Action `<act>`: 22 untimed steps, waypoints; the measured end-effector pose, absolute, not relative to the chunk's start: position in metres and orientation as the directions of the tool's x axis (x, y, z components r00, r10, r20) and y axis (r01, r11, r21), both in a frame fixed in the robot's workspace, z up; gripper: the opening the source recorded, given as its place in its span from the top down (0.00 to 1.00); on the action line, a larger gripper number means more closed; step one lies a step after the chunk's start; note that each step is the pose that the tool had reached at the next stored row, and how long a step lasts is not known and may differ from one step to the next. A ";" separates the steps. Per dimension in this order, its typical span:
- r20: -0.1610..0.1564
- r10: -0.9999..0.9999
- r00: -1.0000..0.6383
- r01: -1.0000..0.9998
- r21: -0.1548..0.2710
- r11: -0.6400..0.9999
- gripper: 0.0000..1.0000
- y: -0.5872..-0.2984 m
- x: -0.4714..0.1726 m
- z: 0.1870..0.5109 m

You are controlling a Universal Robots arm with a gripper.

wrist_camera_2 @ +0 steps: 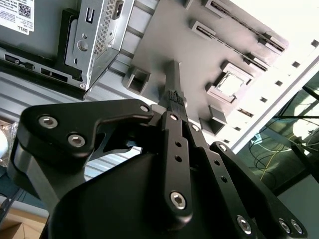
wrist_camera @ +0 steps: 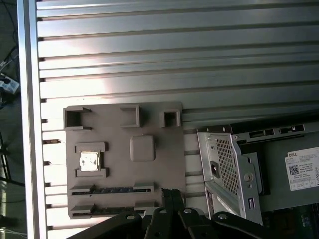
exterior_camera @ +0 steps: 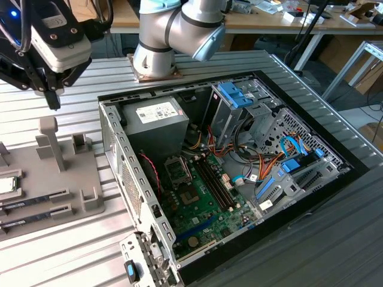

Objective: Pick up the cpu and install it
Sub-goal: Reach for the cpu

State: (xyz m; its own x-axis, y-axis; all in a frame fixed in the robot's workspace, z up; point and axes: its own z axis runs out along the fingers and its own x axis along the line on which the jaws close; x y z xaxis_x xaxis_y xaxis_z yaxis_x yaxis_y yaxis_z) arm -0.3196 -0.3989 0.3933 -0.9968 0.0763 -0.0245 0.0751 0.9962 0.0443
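The cpu (exterior_camera: 6, 185) is a small square chip with a pale silvery top. It lies flat in a framed pocket of the grey fixture plate (exterior_camera: 72, 173) at the exterior view's left. Both wrist views show the cpu (wrist_camera: 89, 162) (wrist_camera_2: 230, 84) in that pocket, untouched. My gripper (exterior_camera: 54, 101) hangs well above the plate's far side, its fingers pressed together and holding nothing. In the wrist views the gripper (wrist_camera_2: 173, 94) (wrist_camera: 169, 193) points down at the plate, off to the side of the cpu. The motherboard's socket (exterior_camera: 178, 171) sits inside the open computer case (exterior_camera: 114, 137).
Two long dark memory sticks (exterior_camera: 36, 200) (wrist_camera: 112, 189) lie in slots beside the cpu pocket. A tall grey post (exterior_camera: 49, 140) and small brackets stand on the plate. Inside the case are a power supply (exterior_camera: 158, 116), blue drive brackets (exterior_camera: 234, 94) and cables. The table is ribbed metal.
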 end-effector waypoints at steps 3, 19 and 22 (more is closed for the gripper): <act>-0.024 0.076 -0.997 0.075 0.044 0.996 0.89 -0.399 -0.323 0.393; -0.024 0.076 -0.997 0.075 0.044 0.996 0.89 -0.399 -0.343 0.393; -0.025 0.076 -0.997 0.075 0.044 0.996 0.89 -0.399 -0.346 0.393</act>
